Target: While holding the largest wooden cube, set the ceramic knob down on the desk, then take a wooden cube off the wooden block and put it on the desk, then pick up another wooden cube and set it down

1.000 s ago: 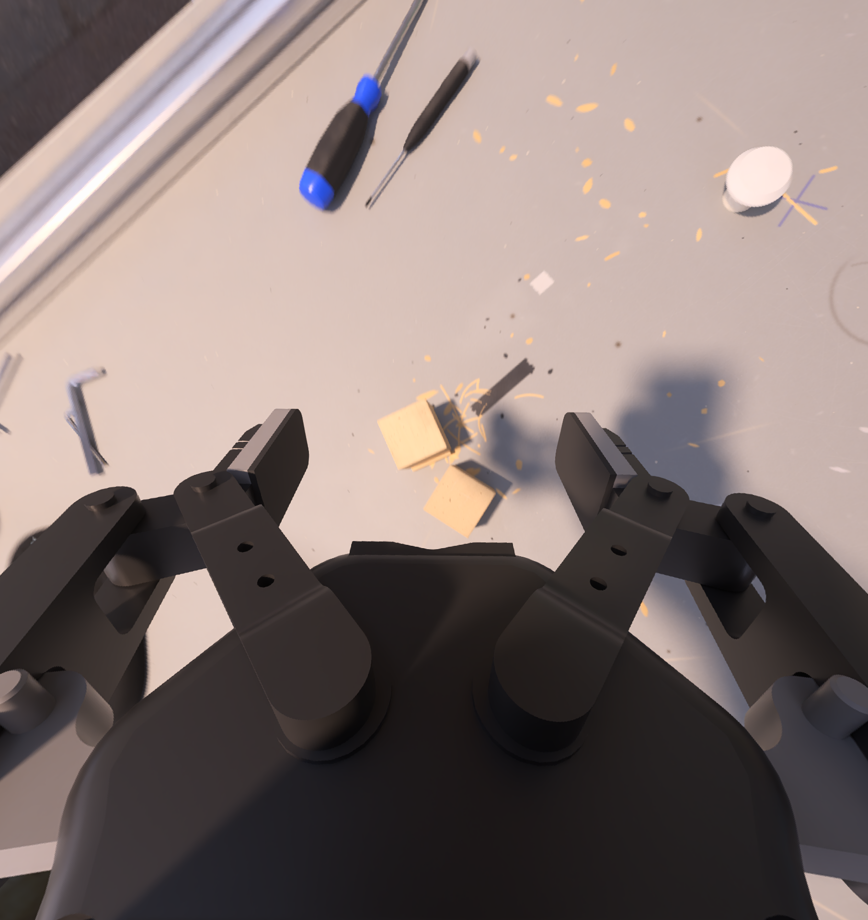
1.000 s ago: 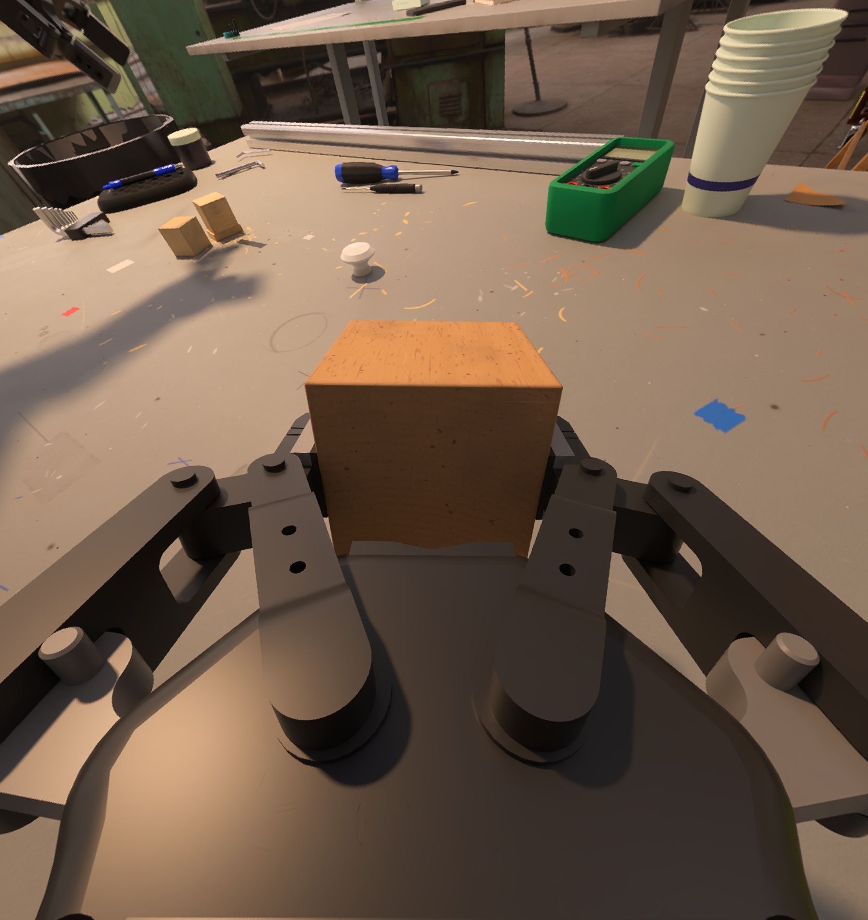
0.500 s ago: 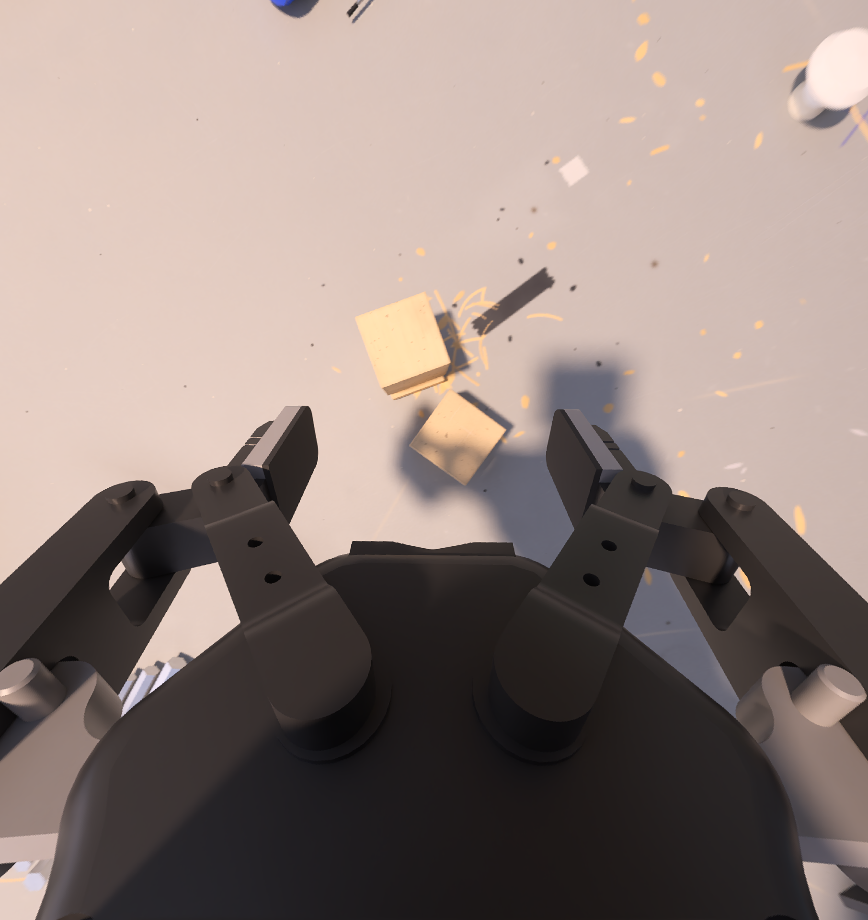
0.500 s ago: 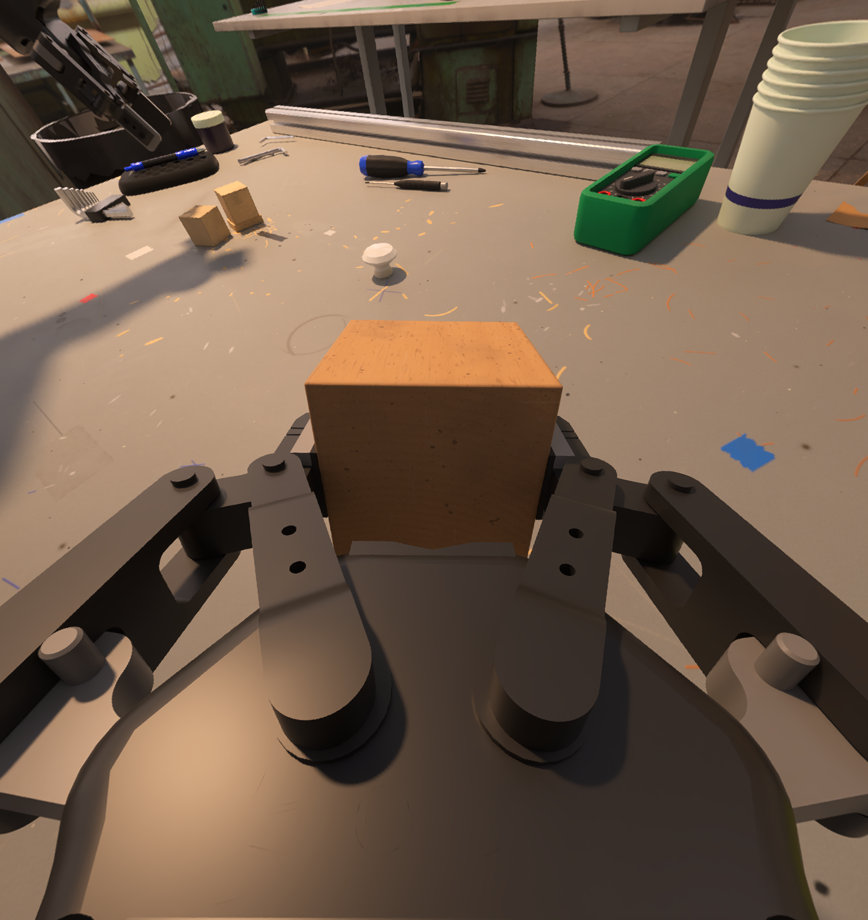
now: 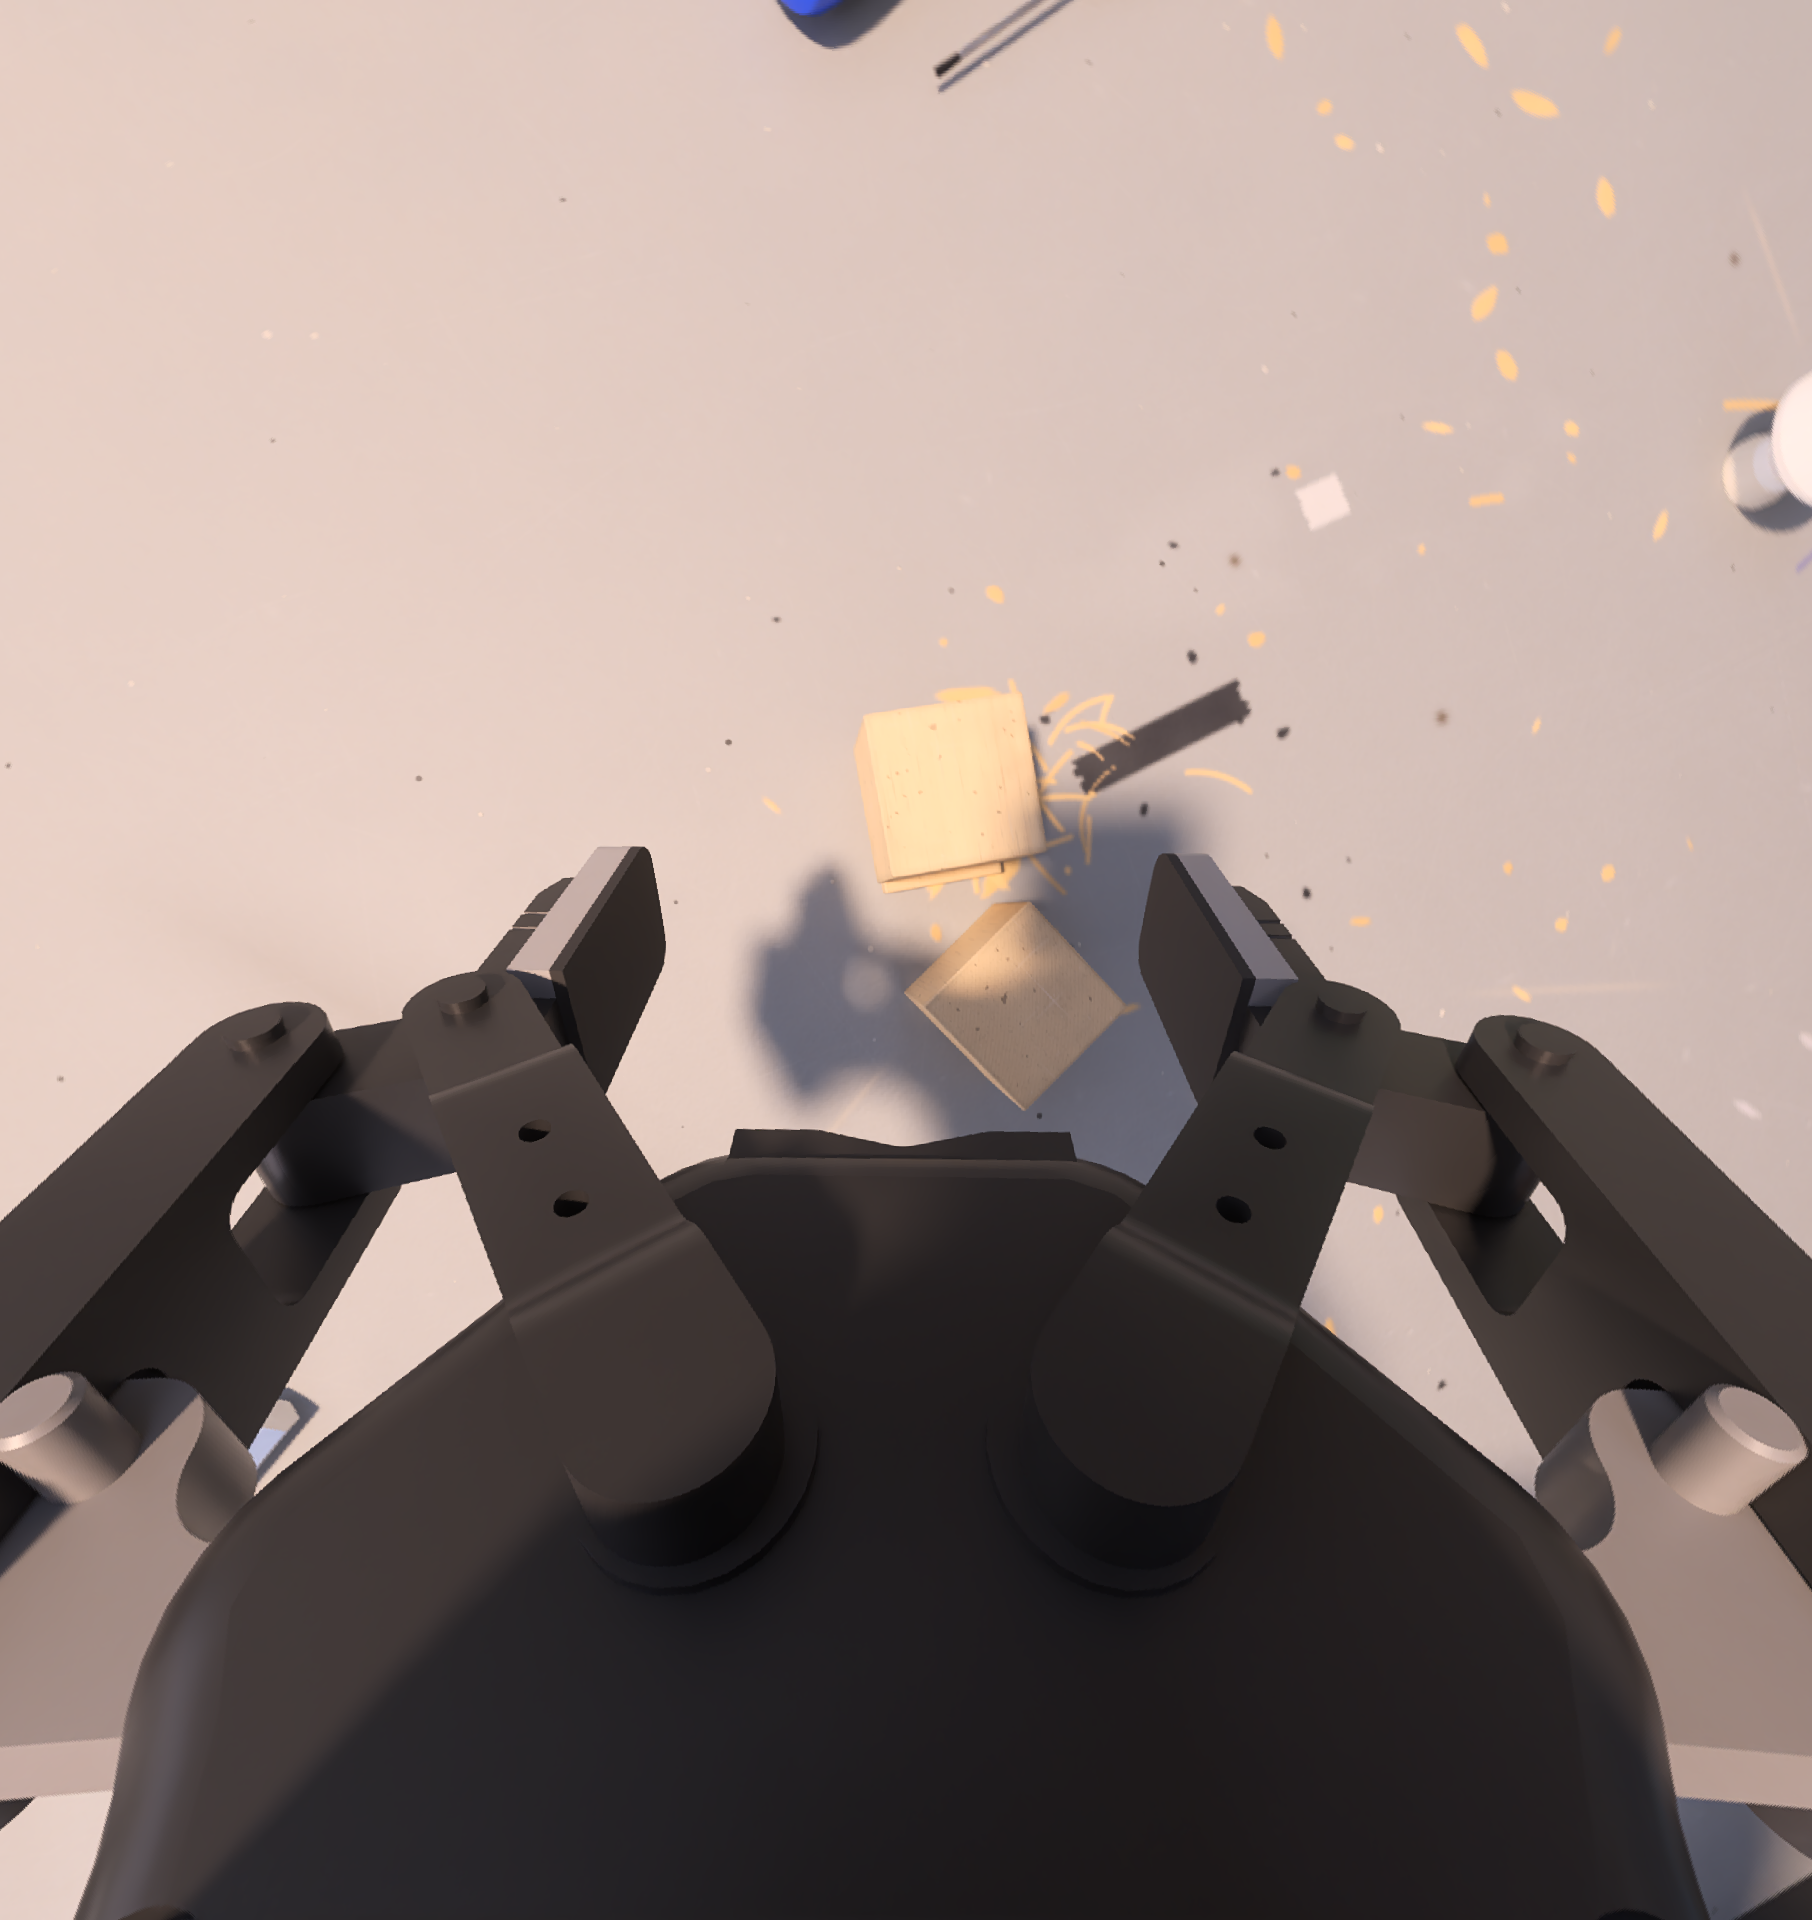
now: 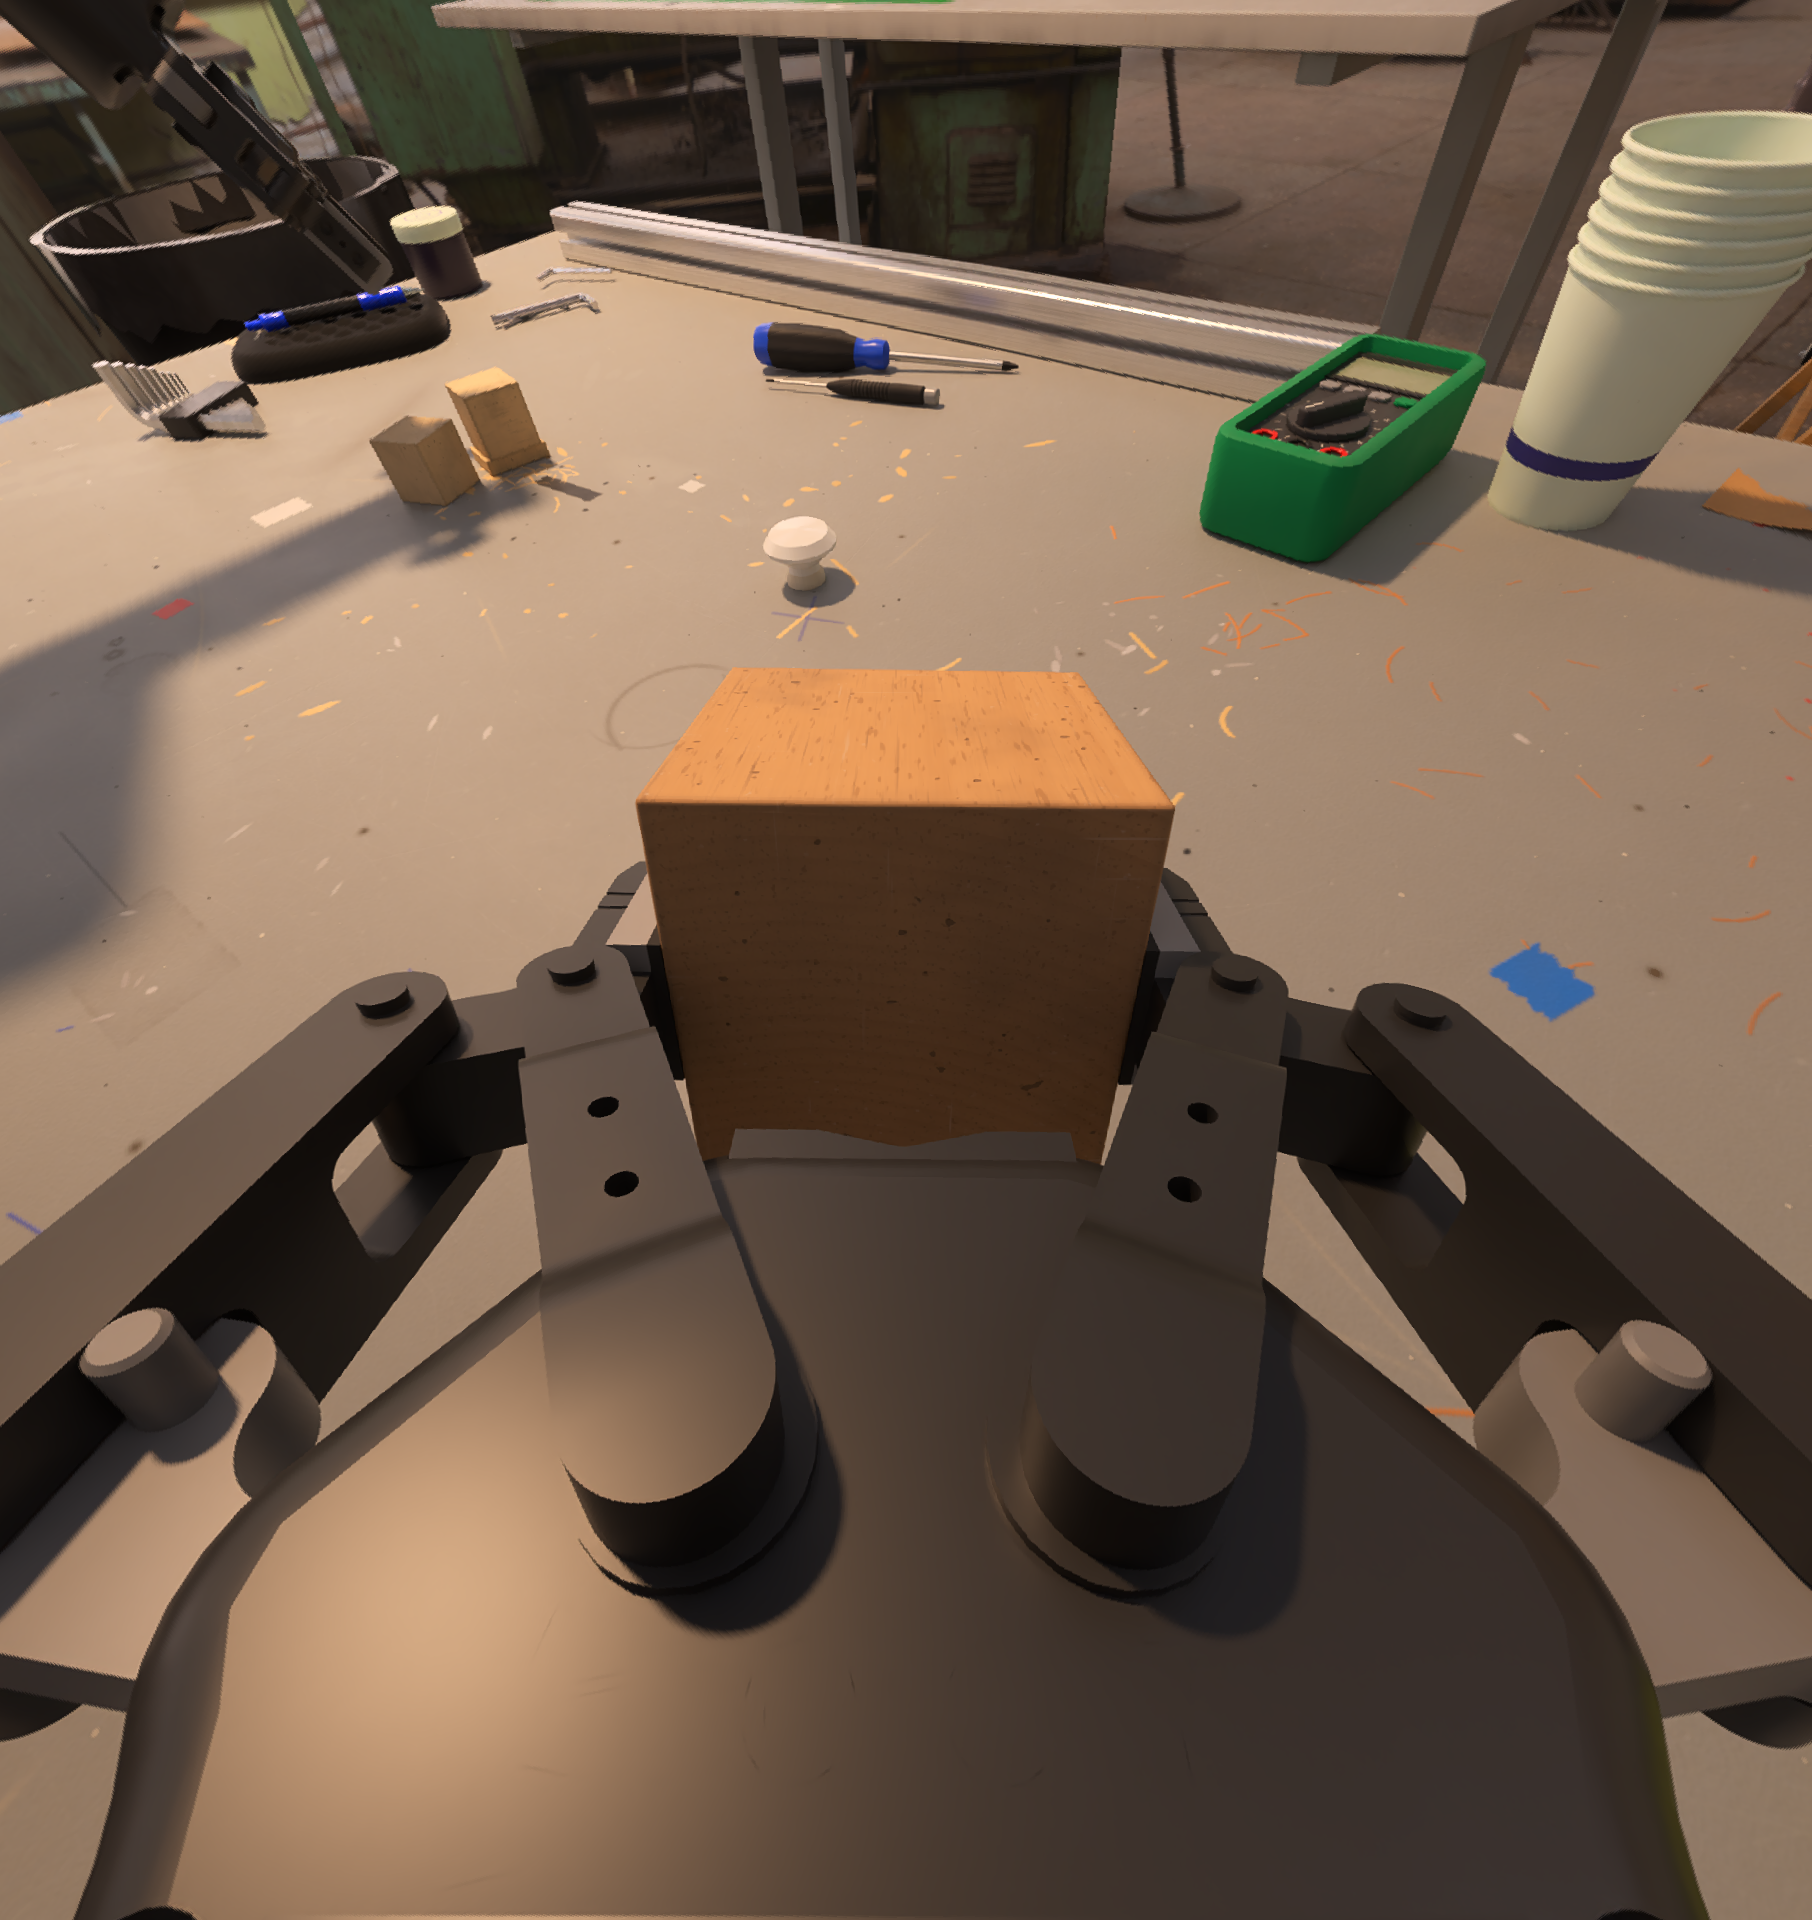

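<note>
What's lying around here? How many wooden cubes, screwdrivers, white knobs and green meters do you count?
Wooden cubes: 3 (large wooden cube, near small cube, far small cube)
Screwdrivers: 2 (blue-handled screwdriver, thin black screwdriver)
White knobs: 1 (ceramic knob)
Green meters: 1 (green meter)
Total: 7

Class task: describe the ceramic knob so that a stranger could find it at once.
Start at the big wooden cube held in the right gripper. Look past it along the desk to the ceramic knob, standing alone. It is the only white, mushroom-shaped thing; the small cubes farther left are wooden.
</note>
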### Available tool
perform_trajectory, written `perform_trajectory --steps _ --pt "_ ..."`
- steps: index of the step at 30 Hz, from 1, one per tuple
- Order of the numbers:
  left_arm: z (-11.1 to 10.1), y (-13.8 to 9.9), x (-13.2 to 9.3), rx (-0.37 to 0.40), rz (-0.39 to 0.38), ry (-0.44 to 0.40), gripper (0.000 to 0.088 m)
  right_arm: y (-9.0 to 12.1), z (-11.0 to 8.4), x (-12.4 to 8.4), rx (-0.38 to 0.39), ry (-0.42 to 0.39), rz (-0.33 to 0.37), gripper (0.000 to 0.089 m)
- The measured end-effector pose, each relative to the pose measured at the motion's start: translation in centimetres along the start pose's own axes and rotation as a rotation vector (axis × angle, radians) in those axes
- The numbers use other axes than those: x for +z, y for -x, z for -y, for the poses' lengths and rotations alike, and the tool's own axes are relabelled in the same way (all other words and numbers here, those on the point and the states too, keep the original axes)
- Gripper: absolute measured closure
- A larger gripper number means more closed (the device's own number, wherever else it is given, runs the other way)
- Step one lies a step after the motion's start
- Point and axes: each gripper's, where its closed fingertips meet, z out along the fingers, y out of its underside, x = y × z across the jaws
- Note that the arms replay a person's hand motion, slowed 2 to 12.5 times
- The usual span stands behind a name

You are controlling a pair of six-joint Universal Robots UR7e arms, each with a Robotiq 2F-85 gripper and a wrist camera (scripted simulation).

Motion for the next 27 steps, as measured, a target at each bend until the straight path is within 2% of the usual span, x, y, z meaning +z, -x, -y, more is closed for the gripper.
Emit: perform_trajectory --steps 8,14,20,27 --pt "0.2 1.0 0.9 -0.133 0.105 -0.003 0.01 0.2 0.5 0.1 0.007 -0.004 0.002 0.0293" --pt "0.2 0.9 1.9 -0.196 0.126 -0.008 0.0107 0.5 1.0 0.5 -0.001 0.006 0.013 0.0293" --pt "-0.1 0.3 3.1 -0.232 0.119 0.007 0.0116 0.8 1.7 1.0 -0.022 0.025 0.024 0.0293" --pt "-0.4 -0.2 4.0 -0.235 0.124 0.032 0.012 1.2 2.5 1.5 -0.056 0.041 0.03 0.0293"
